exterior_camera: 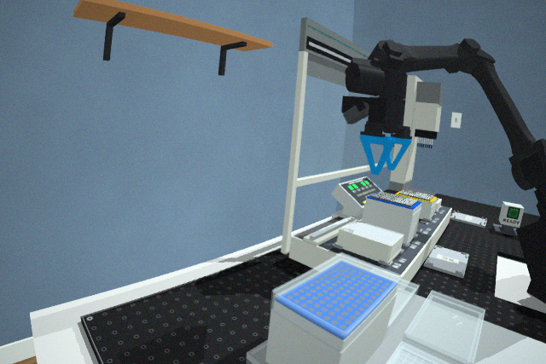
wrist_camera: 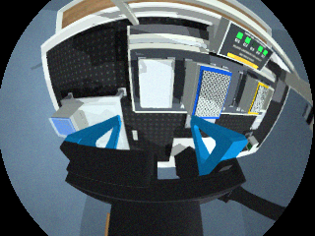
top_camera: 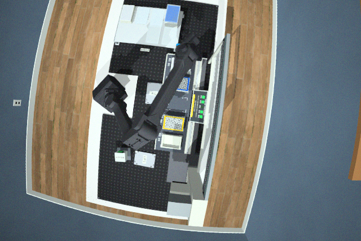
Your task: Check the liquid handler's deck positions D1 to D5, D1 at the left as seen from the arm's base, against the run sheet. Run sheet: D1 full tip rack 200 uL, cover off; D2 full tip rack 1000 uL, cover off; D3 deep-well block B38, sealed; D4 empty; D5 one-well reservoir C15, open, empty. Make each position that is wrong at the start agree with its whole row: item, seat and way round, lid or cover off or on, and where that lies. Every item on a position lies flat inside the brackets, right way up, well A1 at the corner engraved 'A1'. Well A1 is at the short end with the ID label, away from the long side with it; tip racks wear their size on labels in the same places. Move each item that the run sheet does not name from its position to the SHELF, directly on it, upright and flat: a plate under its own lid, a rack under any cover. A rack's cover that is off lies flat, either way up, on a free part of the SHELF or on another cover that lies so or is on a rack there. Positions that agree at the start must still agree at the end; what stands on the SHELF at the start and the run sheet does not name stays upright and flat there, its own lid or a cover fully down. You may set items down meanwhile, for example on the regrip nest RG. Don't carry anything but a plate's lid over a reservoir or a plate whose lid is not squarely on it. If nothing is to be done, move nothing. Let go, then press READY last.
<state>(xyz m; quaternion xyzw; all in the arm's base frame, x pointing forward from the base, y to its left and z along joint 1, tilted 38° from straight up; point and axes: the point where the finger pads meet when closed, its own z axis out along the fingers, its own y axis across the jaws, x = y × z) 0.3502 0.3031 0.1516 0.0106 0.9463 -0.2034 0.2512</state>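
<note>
My gripper [exterior_camera: 385, 153] has blue fingers, is open and holds nothing. It hangs high above the near end of the liquid handler's deck [exterior_camera: 387, 240]; its fingers also show in the wrist view [wrist_camera: 159, 145]. On the deck a low white block [exterior_camera: 369, 240] sits at the end nearest the shelf. After it comes a blue-rimmed tip rack [exterior_camera: 392, 212] with no cover, a gap, and a yellow-rimmed tip rack [top_camera: 174, 123]. A white open reservoir [top_camera: 171, 141] sits at the far end. My arm hides part of the deck in the overhead view.
The SHELF platform [top_camera: 145, 25] holds a blue tip rack under a clear cover [exterior_camera: 337, 293] and clear lids [exterior_camera: 445, 325]. Two flat grey pieces [top_camera: 153, 92] [top_camera: 144, 158] lie beside the deck. The READY button [top_camera: 120, 156] is near my elbow. The handler's pipetting head [exterior_camera: 423, 113] stands well away from the gripper, past the far end of the deck.
</note>
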